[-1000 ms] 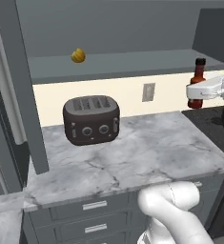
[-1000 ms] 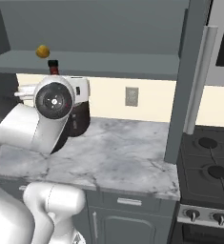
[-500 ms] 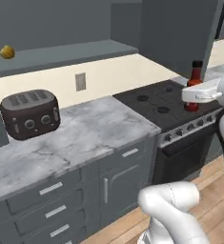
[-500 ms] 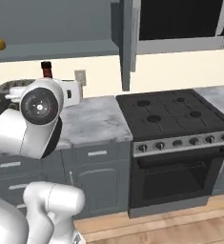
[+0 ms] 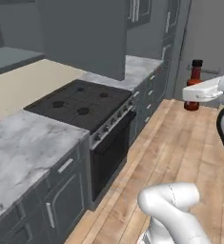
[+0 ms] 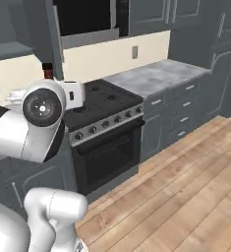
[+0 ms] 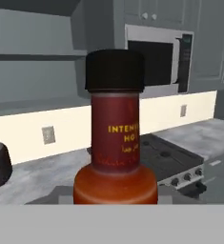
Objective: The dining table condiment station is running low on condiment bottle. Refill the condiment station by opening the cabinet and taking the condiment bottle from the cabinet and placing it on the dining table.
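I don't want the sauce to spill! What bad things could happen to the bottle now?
1. The condiment bottle stands tall in the fingers, gripped low on its body. A jolt might tip it.
2. It hangs over the wooden floor, not over any counter. If it slipped, it would likely fall all the way down.
3. The stove and the counters are close beside the robot. A wide swing could bump the bottle.

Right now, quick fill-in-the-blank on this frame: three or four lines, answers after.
1. The gripper holds a red bottle with a ____ cap.
2. The bottle stands ____ in the grip.
3. The stove has ____ burners on top.
4. The floor is made of ____ planks.

Missing words: black; upright; four; wood
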